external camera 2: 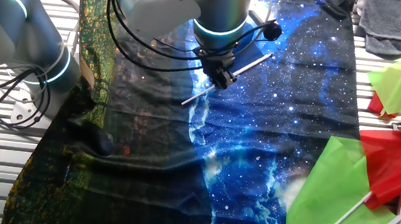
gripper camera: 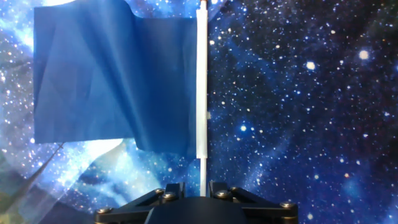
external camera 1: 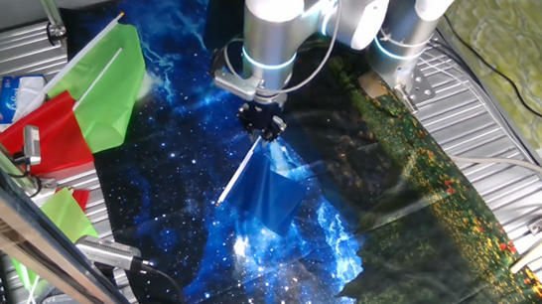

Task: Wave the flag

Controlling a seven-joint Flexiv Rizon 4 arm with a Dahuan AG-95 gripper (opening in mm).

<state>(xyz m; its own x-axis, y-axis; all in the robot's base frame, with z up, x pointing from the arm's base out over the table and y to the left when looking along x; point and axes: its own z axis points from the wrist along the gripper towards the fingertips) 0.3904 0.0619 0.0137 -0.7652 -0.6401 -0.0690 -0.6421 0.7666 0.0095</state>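
Both fingers [gripper camera: 166, 194] around flag [gripper camera: 112, 81] stick.

1. One fixed view looks down from high at one side of my bench [external camera 1: 512, 135], taking in the starry blue cloth [external camera 1: 189, 74] and my arm's far base.
2. The other fixed view faces back from the opposite side, equally high, my arm large in the near corner.
3. The hand view rides on my hand [gripper camera: 202, 199], close, looking along the fingers at the flag [gripper camera: 112, 81].
4. Both fixed views share the cloth, flag, and green flag [external camera 1: 108, 81] and red flag [external camera 1: 53, 136] at one edge.
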